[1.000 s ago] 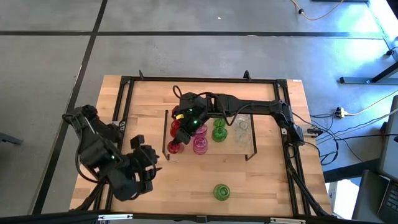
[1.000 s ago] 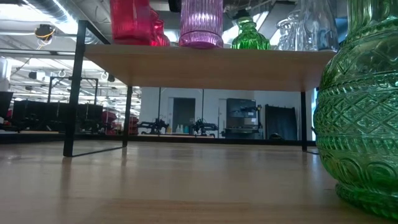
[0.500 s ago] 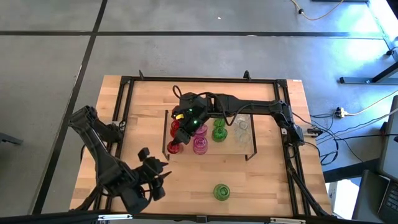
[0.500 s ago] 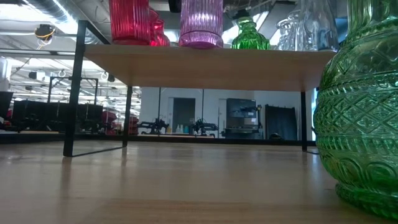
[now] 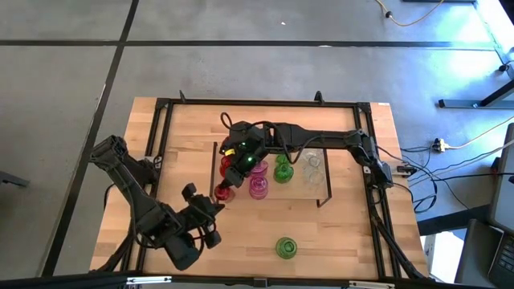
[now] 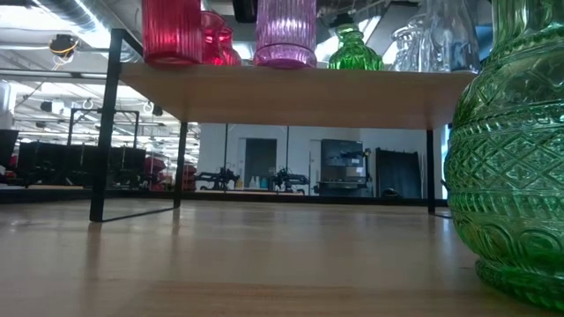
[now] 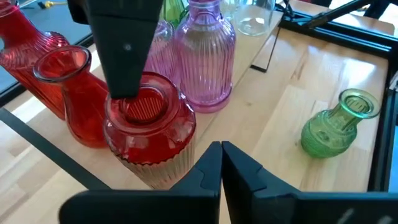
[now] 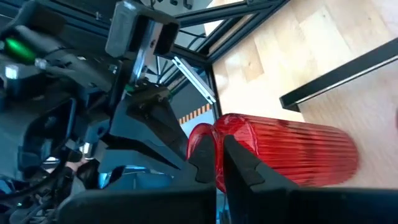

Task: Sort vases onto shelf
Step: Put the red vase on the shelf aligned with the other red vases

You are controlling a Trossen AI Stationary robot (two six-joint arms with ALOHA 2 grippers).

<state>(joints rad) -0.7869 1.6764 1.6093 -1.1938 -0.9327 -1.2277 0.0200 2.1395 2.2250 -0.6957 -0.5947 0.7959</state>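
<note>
In the lower left of the high view, the left gripper (image 5: 210, 210) hovers over the table (image 5: 353, 241) just short of the shelf's front-left corner. Its own wrist view shows the two fingers (image 7: 205, 173) pressed together with nothing between them, so it is closed and empty.

Toward the centre, the shelf (image 5: 321, 195) carries most of the vases. On its left end stand the red ones. In the left wrist view the ribbed red vase (image 7: 152, 134) sits at the shelf's front-left corner, with a dark finger of the other arm dipping into its mouth. The right gripper (image 5: 241, 152) reaches in from the upper right of the frame over this red cluster; its wrist view shows its fingers (image 8: 239, 163) pinched on the rim of that vase, one inside and one outside. To the right follow the pink vases (image 5: 259, 186), a green vase (image 5: 283, 170) and clear vases (image 5: 312, 164), all on the shelf.

The step in hand looks like setting this red vase among the reds. Next, the right gripper would need to part its fingers and rise straight up, so the rim is not dragged and the neighbours are not tipped.

Low and right of centre, one loose green vase (image 5: 286, 247) remains on the table, well apart from the shelf. It seems the last to be sorted, beside the green one.
</note>
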